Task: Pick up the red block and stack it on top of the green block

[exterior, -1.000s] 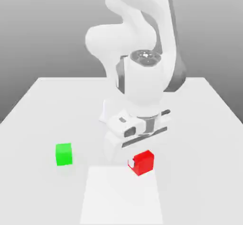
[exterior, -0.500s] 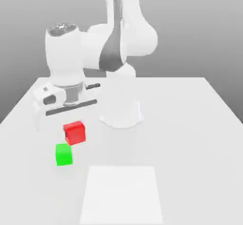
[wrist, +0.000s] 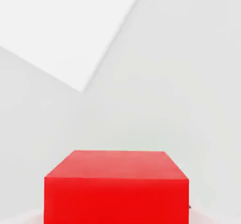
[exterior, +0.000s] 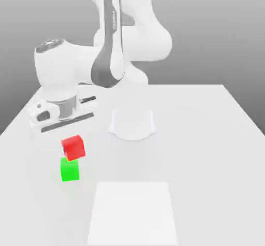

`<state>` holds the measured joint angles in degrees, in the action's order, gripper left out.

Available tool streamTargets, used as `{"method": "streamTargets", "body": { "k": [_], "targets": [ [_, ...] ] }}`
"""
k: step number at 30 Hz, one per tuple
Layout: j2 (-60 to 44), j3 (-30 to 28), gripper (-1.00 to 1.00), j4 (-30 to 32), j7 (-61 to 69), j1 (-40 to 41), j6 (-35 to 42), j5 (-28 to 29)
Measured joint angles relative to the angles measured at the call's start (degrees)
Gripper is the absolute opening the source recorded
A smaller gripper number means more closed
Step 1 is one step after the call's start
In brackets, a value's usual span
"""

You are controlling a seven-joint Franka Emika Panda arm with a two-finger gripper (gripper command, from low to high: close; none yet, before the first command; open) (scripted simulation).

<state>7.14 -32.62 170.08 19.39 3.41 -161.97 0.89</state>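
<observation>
Red block [exterior: 73, 147] is clamped between the closed fingers [exterior: 71, 145], carried clear of the desk [exterior: 207, 136]. Green block [exterior: 69, 169] sits directly beneath, slightly offset. Risk: the tilted, off-centre cube may slide off on release.

Arm [exterior: 121, 38]: glossy white rounded shells, fat cylindrical links, dark grey band down inner side of elbow link. Round white base [exterior: 132, 123] on table. Wrist joint cap grey, dotted, possibly screws. Hand block [exterior: 57, 116] white, dark grey slots and small dark recess on face.
</observation>
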Motion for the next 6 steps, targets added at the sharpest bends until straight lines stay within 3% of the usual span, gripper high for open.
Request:
{"method": "streamTargets", "body": {
  "k": [5,6],
  "targets": [
    [-5.72,-0.6,-1.0,0.3,1.11,-0.47,-6.66,-1.6],
    [-6.41,-0.64,1.0,0.36,0.81,-0.21,-7.53,-1.16]
  ]
}}
